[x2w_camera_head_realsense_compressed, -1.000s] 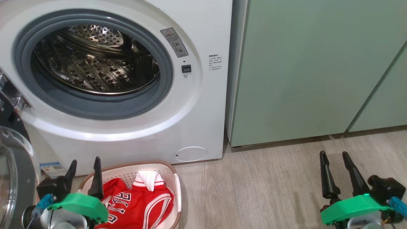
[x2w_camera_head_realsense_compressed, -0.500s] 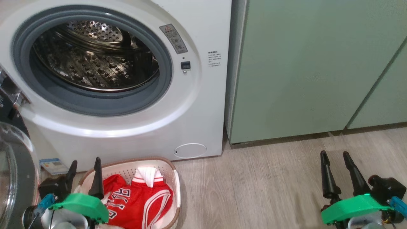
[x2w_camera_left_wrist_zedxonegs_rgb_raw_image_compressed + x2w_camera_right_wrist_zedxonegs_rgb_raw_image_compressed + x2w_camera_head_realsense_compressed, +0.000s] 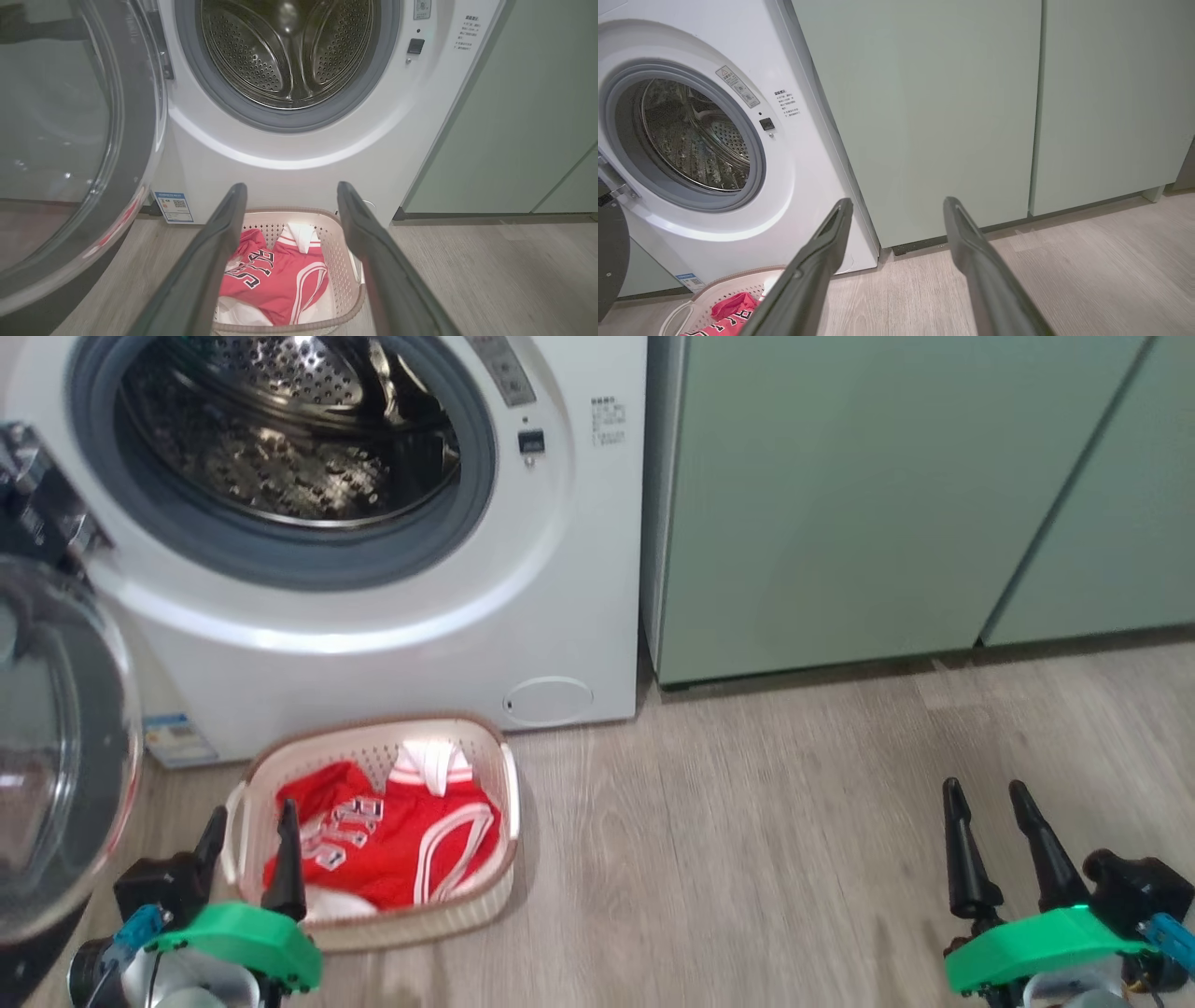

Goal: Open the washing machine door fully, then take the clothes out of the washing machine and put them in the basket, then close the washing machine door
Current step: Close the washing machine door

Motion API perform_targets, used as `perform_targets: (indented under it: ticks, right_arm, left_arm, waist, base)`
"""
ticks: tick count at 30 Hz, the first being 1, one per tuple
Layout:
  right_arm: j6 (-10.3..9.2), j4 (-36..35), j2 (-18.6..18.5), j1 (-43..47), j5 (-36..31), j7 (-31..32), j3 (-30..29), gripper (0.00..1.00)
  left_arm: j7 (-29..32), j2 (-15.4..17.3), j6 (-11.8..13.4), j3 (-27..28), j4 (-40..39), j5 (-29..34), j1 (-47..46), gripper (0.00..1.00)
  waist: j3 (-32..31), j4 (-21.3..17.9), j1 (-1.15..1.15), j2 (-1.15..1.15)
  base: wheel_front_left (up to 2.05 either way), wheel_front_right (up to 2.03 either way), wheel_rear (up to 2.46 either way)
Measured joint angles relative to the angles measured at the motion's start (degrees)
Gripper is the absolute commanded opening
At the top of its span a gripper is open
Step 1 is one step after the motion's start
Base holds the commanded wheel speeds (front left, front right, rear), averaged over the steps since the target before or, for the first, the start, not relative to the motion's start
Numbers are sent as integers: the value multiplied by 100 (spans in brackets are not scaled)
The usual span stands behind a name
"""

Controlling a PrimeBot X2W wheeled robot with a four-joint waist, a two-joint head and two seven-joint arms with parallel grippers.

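Observation:
The white washing machine (image 3: pixel 373 616) (image 3: pixel 299 172) (image 3: pixel 798 186) stands with its steel drum bare. Its door (image 3: pixel 56 747) (image 3: pixel 74 140) (image 3: pixel 612 252) hangs swung wide open at the left. On the floor before the machine sits the cream basket (image 3: pixel 497 747) (image 3: pixel 343 261) (image 3: pixel 710 291). In it lie the clothes, a red jersey (image 3: pixel 383 840) (image 3: pixel 275 280) (image 3: pixel 731 305) with a white piece (image 3: pixel 429 761). My left gripper (image 3: pixel 247 817) (image 3: pixel 289 191) is open just in front of the basket, holding nothing. My right gripper (image 3: pixel 985 793) (image 3: pixel 899 203) is open over the floor at the right, holding nothing.
Pale green cabinets (image 3: pixel 887 495) (image 3: pixel 971 107) stand to the right of the machine. Wood-look floor (image 3: pixel 747 840) spreads in front of them. A small round white flap (image 3: pixel 549 695) sits low on the machine's front.
The whole head view has shifted, so the machine and basket sit higher and smaller in it. Both grippers keep their places and stay open.

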Motion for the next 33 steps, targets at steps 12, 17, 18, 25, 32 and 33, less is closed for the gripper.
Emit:
perform_targets:
  ticks: [12, 17, 18, 25, 32, 33]
  right_arm:
    - [0, 0, 0, 10, 0, 0, -7, 100]
    - [0, -3, 0, 10, 0, 0, -15, 100]
    - [0, -3, 0, 9, 0, 0, -21, 100]
    - [0, -8, 38, 15, 1, 0, -65, 100]
    - [0, -16, 93, 49, 1, 0, 5, 100]
    - [0, -21, 98, 50, 1, 0, 10, 100]
  left_arm:
    - [0, -48, 0, -25, -35, 0, 10, 100]
    - [0, -77, 0, -32, -74, 1, 10, 100]
    - [0, -92, 0, -29, -98, 1, 10, 100]
    - [-5, -187, 2, 36, -197, 19, 8, 100]
    - [-5, -222, 5, 127, -238, 59, 4, 100]
    - [-5, -222, 5, 129, -237, 60, 3, 100]
  waist:
    - [14, 57, 0, 0]
    - [16, 82, 0, 0]
    - [15, 94, 0, 0]
    - [0, 341, 0, 0]
    - [-14, 991, 0, 0]
    - [-14, 1088, 0, 0]
  base:
    - [-139, 138, 1]
    - [-10, 10, 0]
    - [0, 0, 0]
    - [0, 0, 0]
    - [0, 0, 0]
    - [0, 0, 0]
